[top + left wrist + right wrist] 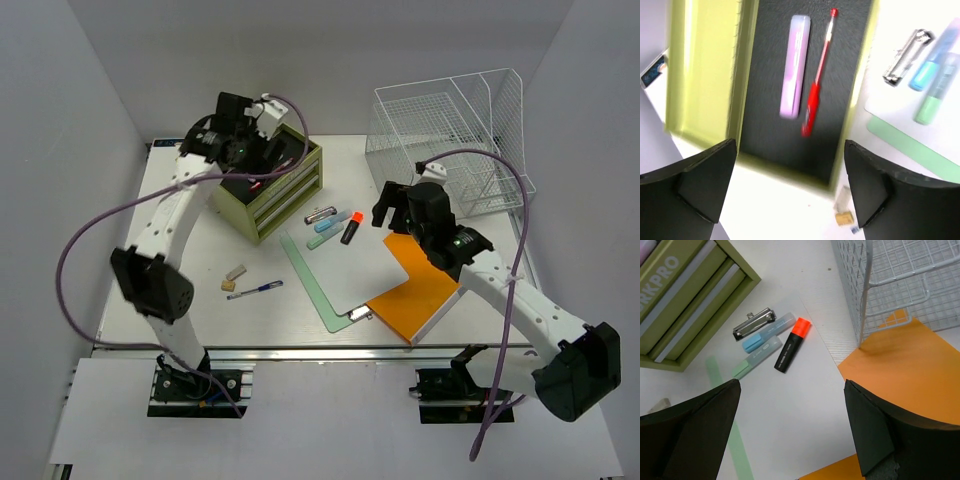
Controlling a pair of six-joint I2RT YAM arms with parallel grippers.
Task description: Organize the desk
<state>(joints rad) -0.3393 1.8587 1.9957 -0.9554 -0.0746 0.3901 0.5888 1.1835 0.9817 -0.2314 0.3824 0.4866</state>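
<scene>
A large white tabletop (190,315) with a silver aluminium rail along its near edge lies under both arms and carries everything else. At its far left stands an olive-green metal drawer box (288,200), its black-lined top compartment (765,60) open to view. In that compartment a pale lilac pen-shaped stick (794,65) and a red ballpoint pen (816,92) lie side by side. The left gripper (787,187) hangs above this compartment with its jaws spread wide and nothing between them.

The right gripper (790,435) hovers over a white paper sheet (350,265) on a pale green clipboard, jaws likewise wide apart and empty. At the far end of the sheet lie a silver metal binder clip (754,323), a light blue highlighter (767,334), a mint green highlighter (757,357) and a black highlighter with an orange cap (792,344), close together. An orange notebook (425,290) lies partly under the sheet's right side. A white wire tray rack (450,130) stands at the far right. Near the left arm lie a blue pen (255,290) and a small beige eraser (235,272).
</scene>
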